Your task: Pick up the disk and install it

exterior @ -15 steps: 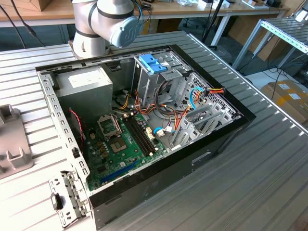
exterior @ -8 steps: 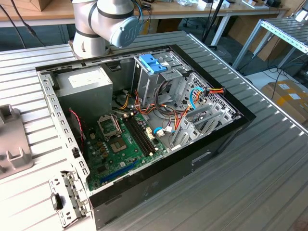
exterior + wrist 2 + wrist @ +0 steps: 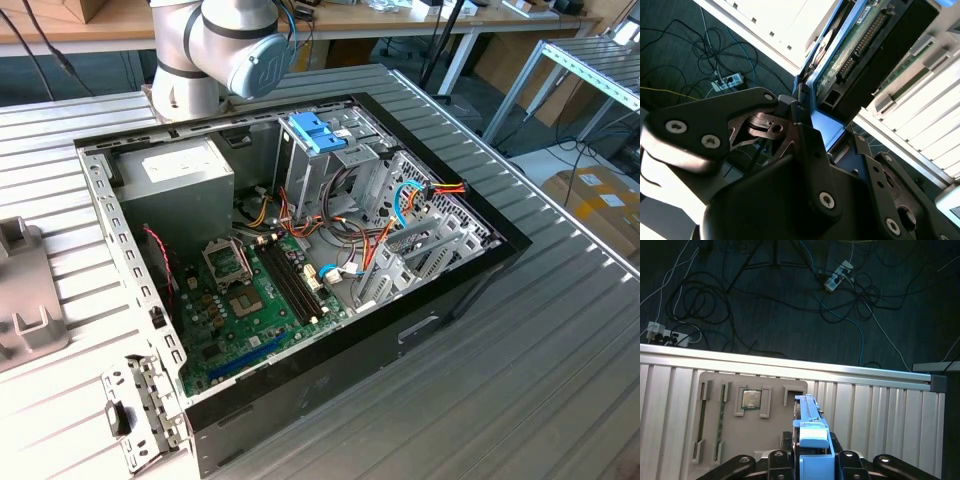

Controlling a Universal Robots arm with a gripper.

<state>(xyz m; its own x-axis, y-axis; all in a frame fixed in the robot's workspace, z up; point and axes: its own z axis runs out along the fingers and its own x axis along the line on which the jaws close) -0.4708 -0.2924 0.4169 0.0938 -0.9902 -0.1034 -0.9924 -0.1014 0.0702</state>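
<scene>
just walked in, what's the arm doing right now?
The arm's claw is closed on the disk, gripping it by its light-blue side bracket. In the first wrist view the disk stands edge-on over a grey holder tray near the edge of the ribbed table. It is lifted clear of the tray. The open computer case sits in the exterior view.

One open computer case [image 3: 330,385] holds one motherboard [image 3: 232,322], one power supply [image 3: 185,175] at eleven o'clock, and one blue plastic piece [image 3: 318,130] with two tabs at twelve. Elsewhere: one gripper [image 3: 812,446], one disk [image 3: 875,45], one grey tray [image 3: 712,381], two power strips [image 3: 839,274].
</scene>
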